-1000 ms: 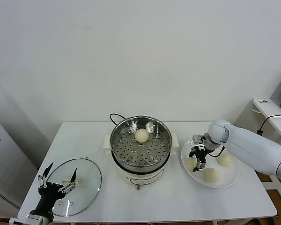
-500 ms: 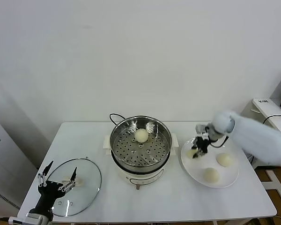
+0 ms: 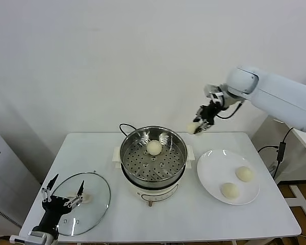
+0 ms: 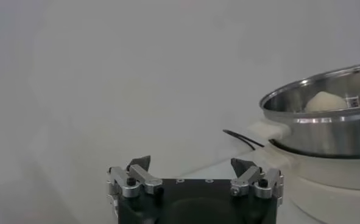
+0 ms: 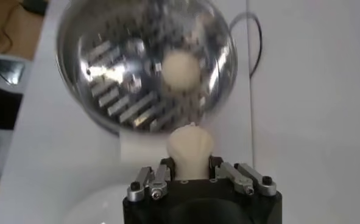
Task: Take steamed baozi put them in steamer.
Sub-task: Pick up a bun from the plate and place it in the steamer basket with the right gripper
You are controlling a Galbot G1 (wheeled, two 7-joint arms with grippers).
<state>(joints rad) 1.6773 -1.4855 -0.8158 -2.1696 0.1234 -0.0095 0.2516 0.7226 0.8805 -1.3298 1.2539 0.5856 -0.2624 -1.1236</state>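
My right gripper [image 3: 200,125] is shut on a cream-white baozi [image 3: 193,128] and holds it in the air, just right of and above the steamer's rim. The right wrist view shows that baozi [image 5: 190,148] squeezed between the jaws, with the steamer [image 5: 146,61] below and ahead. The shiny steel steamer [image 3: 153,155] on its white base stands mid-table with one baozi [image 3: 153,147] inside at the back. Two baozi [image 3: 244,173] [image 3: 229,190] lie on the white plate [image 3: 212,171]. My left gripper [image 3: 62,195] is open, parked over the glass lid.
The round glass lid [image 3: 92,203] lies flat at the table's front left. A black cord [image 3: 125,126] runs behind the steamer. In the left wrist view the steamer [image 4: 326,122] stands off to one side. A side table is at the far right.
My right gripper has lifted one baozi off the plate and carried it up and left toward the steamer. The plate now holds two. The left arm has not moved.
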